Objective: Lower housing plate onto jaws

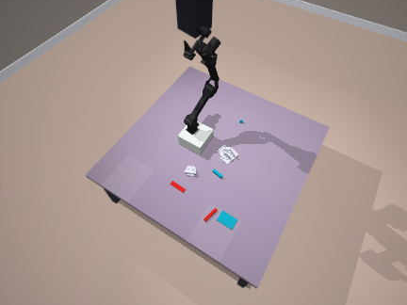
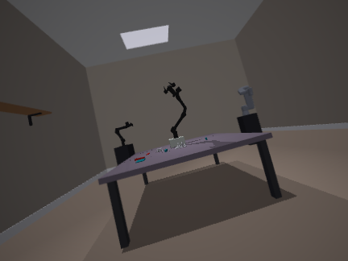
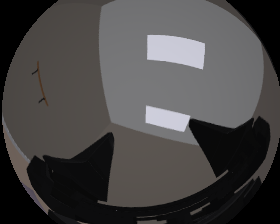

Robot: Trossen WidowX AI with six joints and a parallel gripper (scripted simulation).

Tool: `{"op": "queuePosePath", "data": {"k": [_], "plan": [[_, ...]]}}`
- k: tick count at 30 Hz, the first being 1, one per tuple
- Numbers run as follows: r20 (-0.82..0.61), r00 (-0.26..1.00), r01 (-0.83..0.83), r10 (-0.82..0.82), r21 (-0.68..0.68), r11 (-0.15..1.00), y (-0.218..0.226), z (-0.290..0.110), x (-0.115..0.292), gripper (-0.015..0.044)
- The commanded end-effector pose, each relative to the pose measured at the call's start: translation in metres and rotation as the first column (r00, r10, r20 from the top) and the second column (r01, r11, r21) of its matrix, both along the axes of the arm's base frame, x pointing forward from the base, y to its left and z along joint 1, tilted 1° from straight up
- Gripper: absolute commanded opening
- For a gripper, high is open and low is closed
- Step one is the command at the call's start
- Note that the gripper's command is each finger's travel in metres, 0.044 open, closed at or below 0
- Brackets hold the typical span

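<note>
My gripper point(image 1: 192, 37) point(image 2: 167, 86) point(image 3: 152, 130) is open and empty, raised high above the table and far from the parts. In the wrist view its two black fingers stand wide apart, with only walls and ceiling beyond. A white slotted part point(image 1: 228, 154) lies on the table right of the arm's pale base block. A smaller white part point(image 1: 190, 170) with two dark spots lies in front of the block. Which one is the housing plate, and whether it sits level on the jaw stubs, is too small to tell. The pins cannot be made out.
On the purple table point(image 1: 283, 139) point(image 2: 193, 155) lie a cyan bar point(image 1: 217, 173), a red bar point(image 1: 177, 186), another red bar point(image 1: 210, 215), a flat cyan block point(image 1: 227, 220) and a tiny cyan piece point(image 1: 241, 121). A dark pillar point(image 1: 193, 8) stands behind the table.
</note>
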State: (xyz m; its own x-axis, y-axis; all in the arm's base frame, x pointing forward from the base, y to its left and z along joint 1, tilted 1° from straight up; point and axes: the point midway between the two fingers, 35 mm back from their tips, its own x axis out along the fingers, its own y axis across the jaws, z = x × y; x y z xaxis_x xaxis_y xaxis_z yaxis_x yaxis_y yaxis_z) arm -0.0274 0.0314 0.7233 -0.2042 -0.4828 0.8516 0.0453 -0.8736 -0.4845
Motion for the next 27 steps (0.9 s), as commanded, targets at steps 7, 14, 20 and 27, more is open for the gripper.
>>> {"op": "queuePosePath", "data": {"k": [7, 14, 20, 27], "plan": [[-0.068, 0.998, 0.027, -0.014, 0.191, 0.981, -0.075, -0.016, 0.002, 0.044], [-0.13, 0.991, 0.052, -0.011, 0.317, 0.947, -0.125, -0.033, 0.008, 0.044], [-0.19, 0.982, 0.077, 0.004, 0.417, 0.905, -0.166, -0.051, 0.015, 0.044], [-0.24, 0.97, 0.089, 0.041, 0.507, 0.857, -0.204, -0.072, 0.025, 0.044]]}}
